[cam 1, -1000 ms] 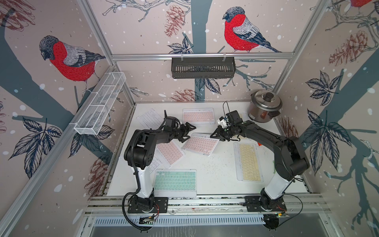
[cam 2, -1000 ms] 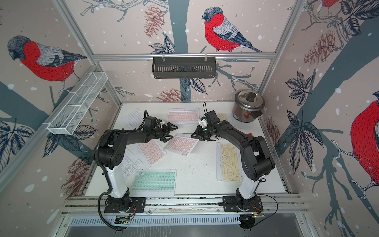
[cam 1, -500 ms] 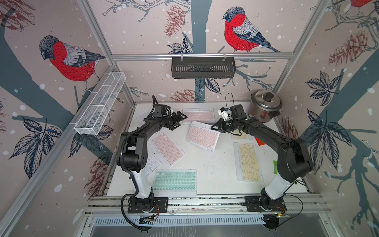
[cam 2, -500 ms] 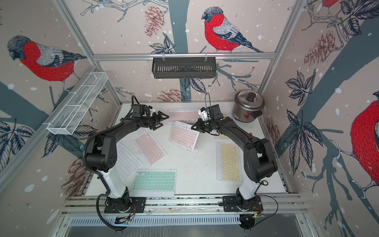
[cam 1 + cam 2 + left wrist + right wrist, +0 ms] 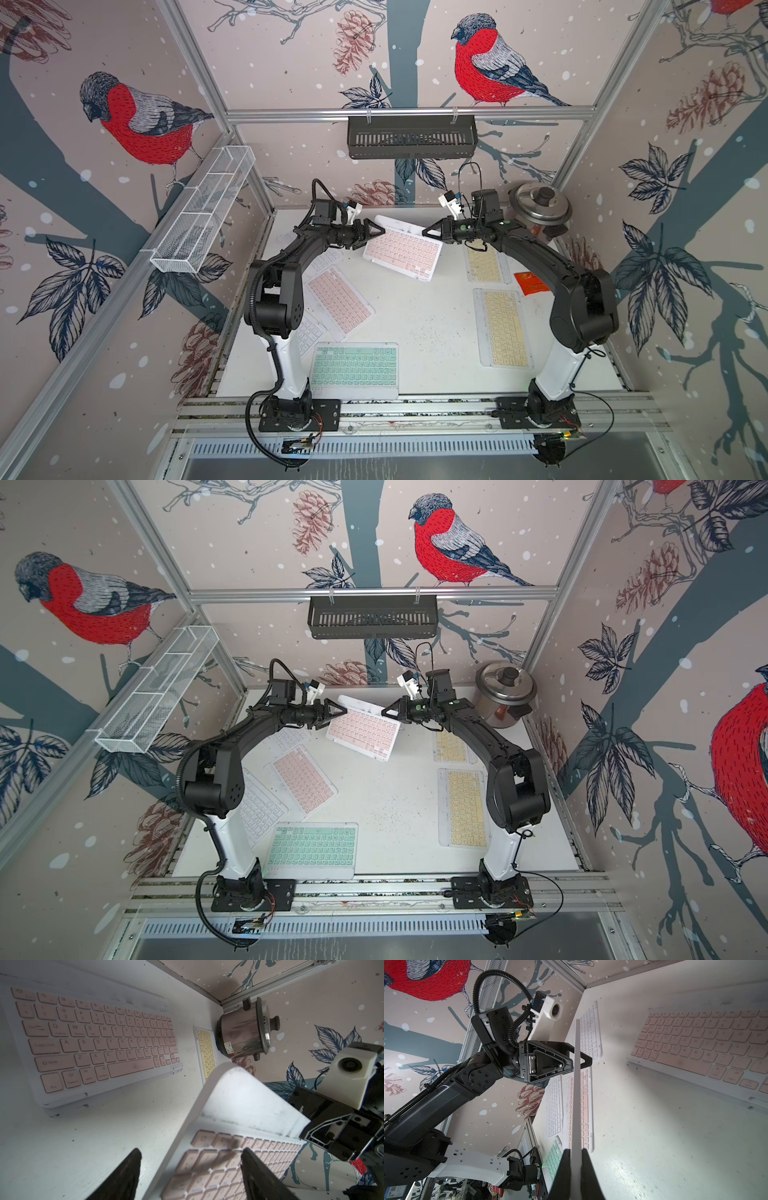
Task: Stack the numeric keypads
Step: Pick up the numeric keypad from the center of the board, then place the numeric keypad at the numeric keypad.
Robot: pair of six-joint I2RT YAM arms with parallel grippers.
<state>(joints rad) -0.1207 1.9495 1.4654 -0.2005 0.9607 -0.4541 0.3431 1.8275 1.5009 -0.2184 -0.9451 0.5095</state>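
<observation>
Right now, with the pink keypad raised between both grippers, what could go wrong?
The right gripper pinches the raised pink keypad by one edge only; tilted, it might pivot or slip.
The left gripper stands open around the opposite edge; closing off-level could knock it loose.
If dropped, it may land askew on the flat pink keypad nearby.

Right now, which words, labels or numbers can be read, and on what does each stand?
"Caps Lock", "Shift", "Fn", "Control": keys of the flat pink keypad.
"Q", "W", "E", "A", "S", "Z", "X": its letter keys.
Label on the cooker: too small to read.
The held keypad: legends blurred.
</observation>
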